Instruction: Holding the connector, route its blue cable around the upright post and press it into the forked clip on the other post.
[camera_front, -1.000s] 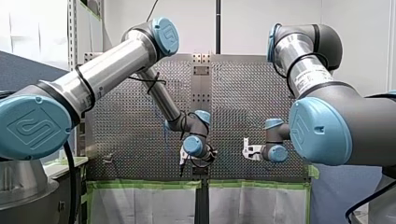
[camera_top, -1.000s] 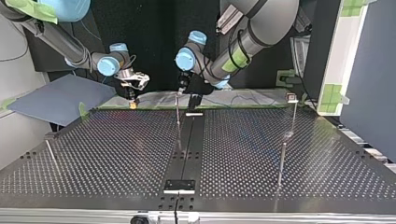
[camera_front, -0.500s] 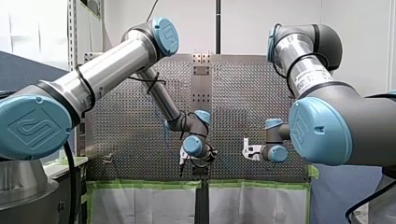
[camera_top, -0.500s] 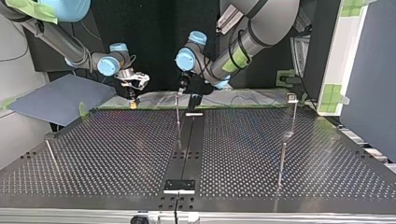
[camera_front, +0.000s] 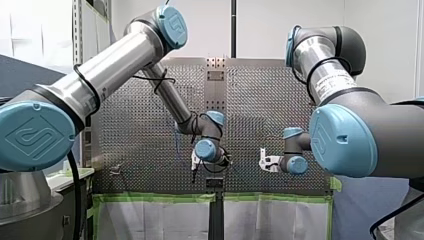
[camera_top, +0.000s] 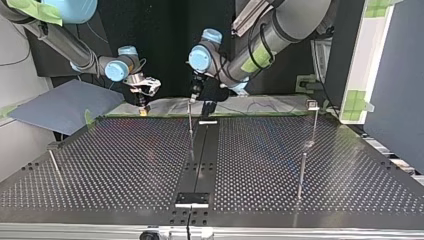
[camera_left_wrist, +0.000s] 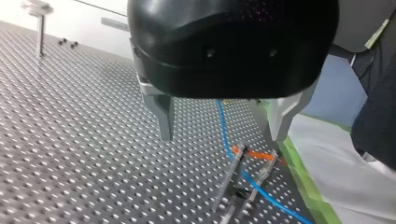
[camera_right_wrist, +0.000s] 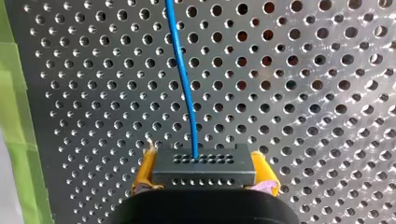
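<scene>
R wrist: R gripper (camera_right_wrist: 204, 171) clamps connector (camera_right_wrist: 204, 164), cable (camera_right_wrist: 183, 84) leads ahead | L wrist: L gripper (camera_left_wrist: 221, 135) jaws apart above cable | top: post (camera_top: 190, 120) far-centre, by L gripper

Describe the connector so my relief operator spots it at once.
Over the perforated table, find my right gripper. Clamped between its yellow-padded jaws sits the connector, a dark grey block. Like the table around it, its face carries rows of small holes, with the single blue cable running out of one.

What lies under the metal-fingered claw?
On the holed table under my open left claw: a blue cable, an orange piece and thin metal pins. The claw's body hides the cable's far end.
</scene>
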